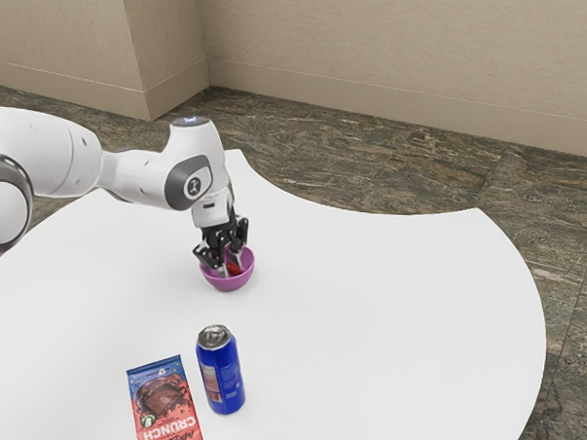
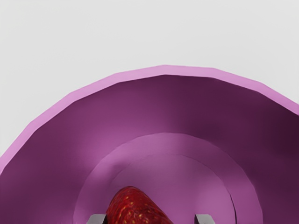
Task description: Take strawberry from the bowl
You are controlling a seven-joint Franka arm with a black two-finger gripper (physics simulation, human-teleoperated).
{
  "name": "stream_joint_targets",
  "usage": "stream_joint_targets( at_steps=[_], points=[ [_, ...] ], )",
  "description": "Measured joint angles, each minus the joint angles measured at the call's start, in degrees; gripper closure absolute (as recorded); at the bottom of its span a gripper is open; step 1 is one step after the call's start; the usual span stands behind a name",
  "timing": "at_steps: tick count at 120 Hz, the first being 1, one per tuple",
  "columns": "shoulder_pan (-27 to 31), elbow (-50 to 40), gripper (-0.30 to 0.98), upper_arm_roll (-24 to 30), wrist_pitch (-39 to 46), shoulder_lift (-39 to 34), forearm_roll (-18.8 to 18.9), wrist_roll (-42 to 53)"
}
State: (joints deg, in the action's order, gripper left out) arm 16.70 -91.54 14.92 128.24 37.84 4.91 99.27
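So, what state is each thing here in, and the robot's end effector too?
Black two-finger end effector: open, fingertips inside the bowl, strawberry between them but not gripped.
Red strawberry: in the bowl.
Round purple bowl: upright on the white table, holding the strawberry.
Blue metal can: standing upright.
Red and blue chocolate packet labelled CRUNCH: lying flat, printed side up.

The bowl (image 1: 229, 282) on the table (image 1: 367, 311) holds the strawberry (image 2: 133, 207). Apart from it stands the can (image 1: 225, 378) — beside the chocolate bar (image 1: 164, 404).
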Motion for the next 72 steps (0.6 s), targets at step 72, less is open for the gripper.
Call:
stream_joint_targets(
  at_steps=[72],
  points=[
    [-0.23,-0.11,0.79,-0.01,1.84,-0.80,-0.27,0.98]
  ],
)
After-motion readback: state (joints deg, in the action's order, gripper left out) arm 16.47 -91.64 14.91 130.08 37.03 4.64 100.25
